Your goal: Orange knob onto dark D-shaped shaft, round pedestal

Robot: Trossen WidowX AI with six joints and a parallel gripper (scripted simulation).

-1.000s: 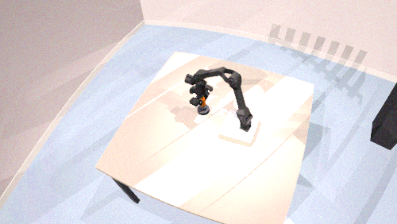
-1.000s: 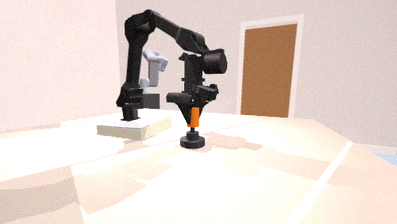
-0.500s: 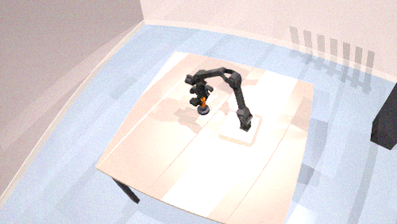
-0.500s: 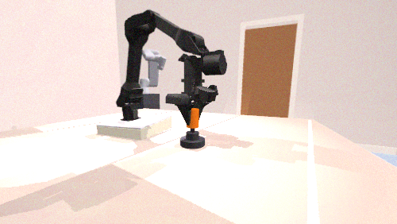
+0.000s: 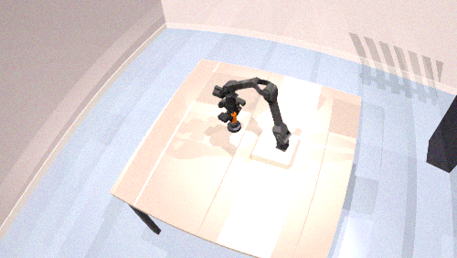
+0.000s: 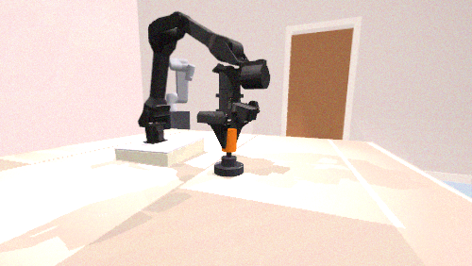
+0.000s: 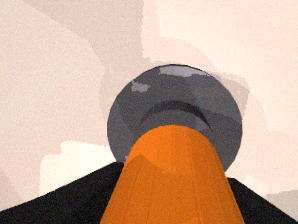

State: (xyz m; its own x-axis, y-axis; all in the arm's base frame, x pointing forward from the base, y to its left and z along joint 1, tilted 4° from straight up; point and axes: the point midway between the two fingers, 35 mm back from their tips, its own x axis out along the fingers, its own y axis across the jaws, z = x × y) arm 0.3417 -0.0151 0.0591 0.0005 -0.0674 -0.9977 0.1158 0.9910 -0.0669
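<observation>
The orange knob is upright in my gripper, which is shut on it and points down. The round dark pedestal stands on the table directly below. In the exterior view a short length of the dark shaft shows between the knob's lower end and the pedestal's raised collar, so the knob is not against the pedestal. The knob hides the shaft in the wrist view. Whether the shaft's tip is inside the hole, and where the flat sides face, cannot be seen.
The arm's base stands on a pale square block beside the pedestal, on the wooden table. A pale arm-like shape is behind the arm, and a dark box stands off the table.
</observation>
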